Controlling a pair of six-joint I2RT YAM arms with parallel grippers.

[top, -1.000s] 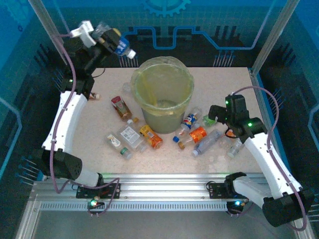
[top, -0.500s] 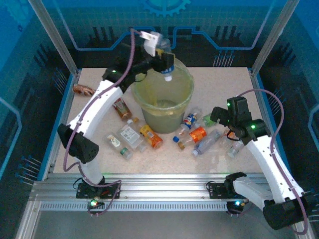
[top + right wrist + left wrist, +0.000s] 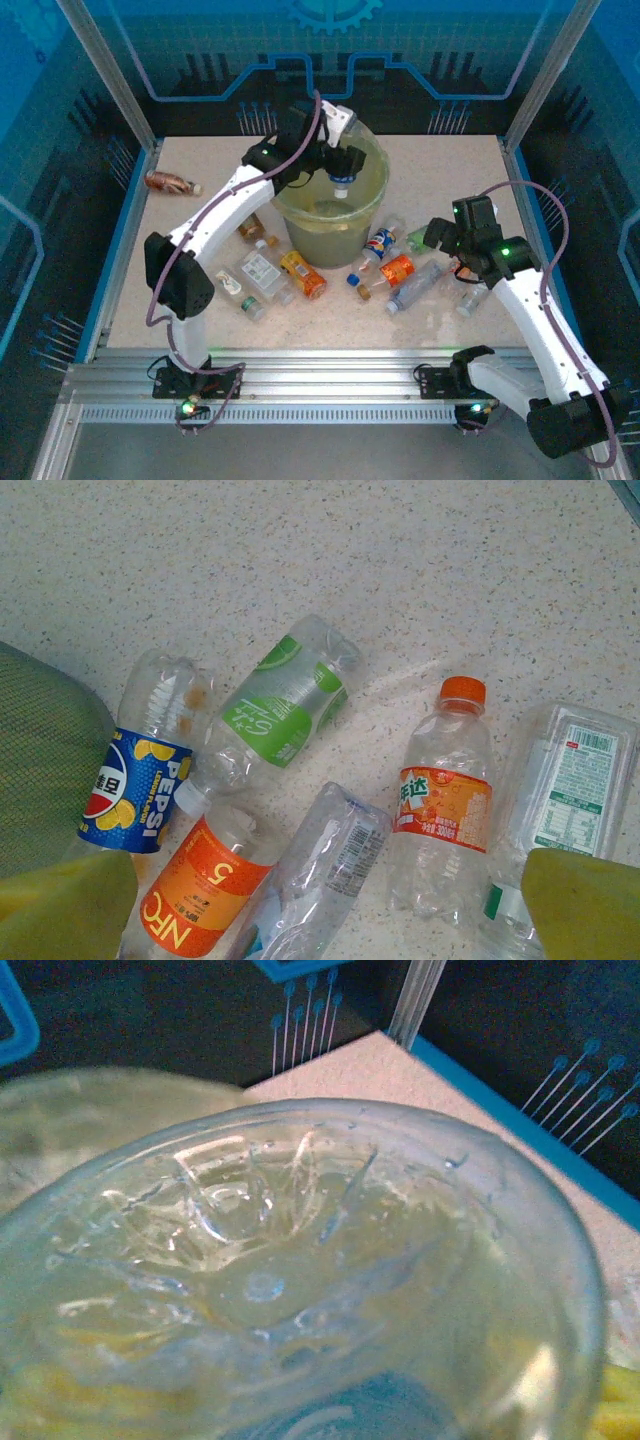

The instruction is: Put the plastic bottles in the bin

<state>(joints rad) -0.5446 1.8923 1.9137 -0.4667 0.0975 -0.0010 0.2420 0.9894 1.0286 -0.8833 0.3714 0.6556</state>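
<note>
1. Plastic bottles (image 3: 398,271): most lie on their sides on the speckled table (image 3: 440,170), in two groups at the foot of the bin (image 3: 372,190).
2. The bin is round, translucent yellow-green and upright at mid-table, with a thin liner over its rim.
3. The left gripper (image 3: 340,162) hangs over the bin's mouth, clamped on a clear bottle (image 3: 341,183) whose white cap points down into the bin. In the left wrist view we see its moulded clear base (image 3: 265,1285) close against the lens.
4. The right gripper (image 3: 322,905) is above the right-hand group, its fingers spread wide with nothing between them.
5. Below it we note:
   - a blue-label bottle (image 3: 140,790) touching the bin wall;
   - a green-label bottle (image 3: 285,705) just beside that one;
   - an orange-label bottle (image 3: 205,890);
   - a barcode-label bottle (image 3: 320,870);
   - an orange-capped bottle (image 3: 445,800);
   - a flat clear bottle (image 3: 570,780).
6. The left-hand group holds a red-label brown bottle (image 3: 245,218), a white-label bottle (image 3: 262,272) and an orange bottle (image 3: 303,275).
7. One brown bottle (image 3: 170,182) lies alone near the table's left edge, well apart from the rest.
</note>
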